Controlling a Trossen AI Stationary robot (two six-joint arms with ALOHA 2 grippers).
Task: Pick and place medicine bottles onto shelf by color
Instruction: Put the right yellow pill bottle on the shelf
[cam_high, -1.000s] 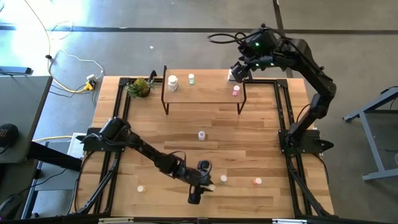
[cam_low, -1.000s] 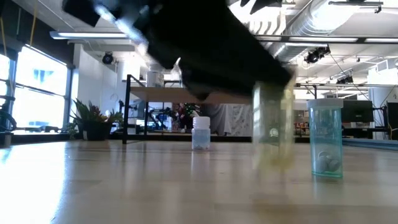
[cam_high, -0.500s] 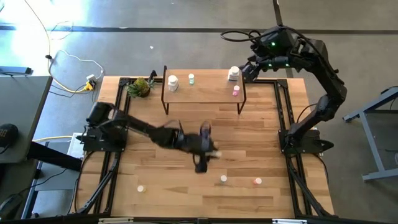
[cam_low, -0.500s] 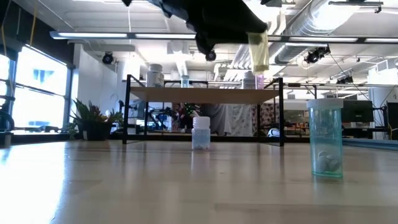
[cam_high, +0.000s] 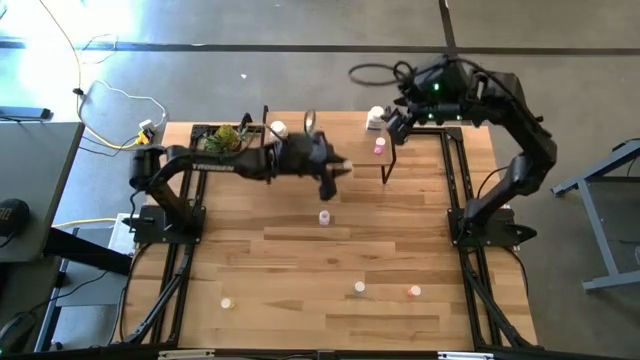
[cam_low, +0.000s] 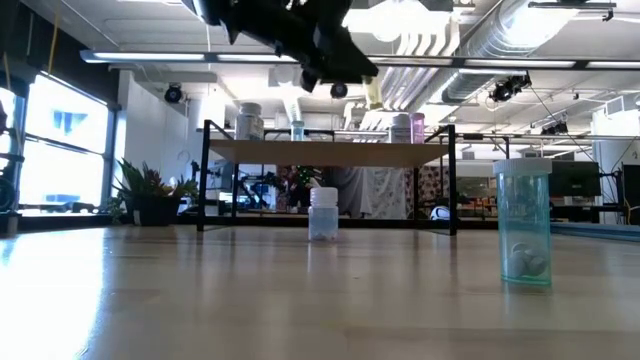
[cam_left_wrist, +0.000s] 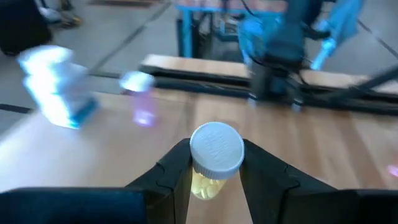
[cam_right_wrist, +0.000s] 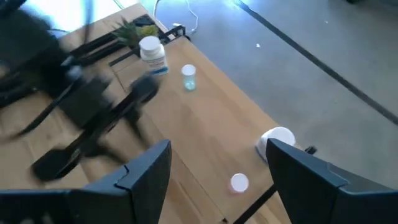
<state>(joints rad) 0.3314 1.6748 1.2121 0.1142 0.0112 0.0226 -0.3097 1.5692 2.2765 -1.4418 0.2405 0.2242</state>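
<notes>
Gripping yellow bottle (cam_left_wrist: 214, 163), left gripper (cam_left_wrist: 215, 177) clamped

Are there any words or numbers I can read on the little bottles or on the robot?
No words or numbers can be read anywhere but on the left arm, which says TROSSEN.
The yellow bottle in the left gripper: white cap and see-through body, no print showing.
The big white bottle on the shelf: has a blue patch, too blurred to read.
The clear blue bottle on the table: no label showing.

left tool (cam_left_wrist: 214, 180) carried yellow bottle (cam_left_wrist: 213, 163) up to shelf (cam_high: 340, 148), right tool (cam_right_wrist: 214, 180) still near shelf
</notes>
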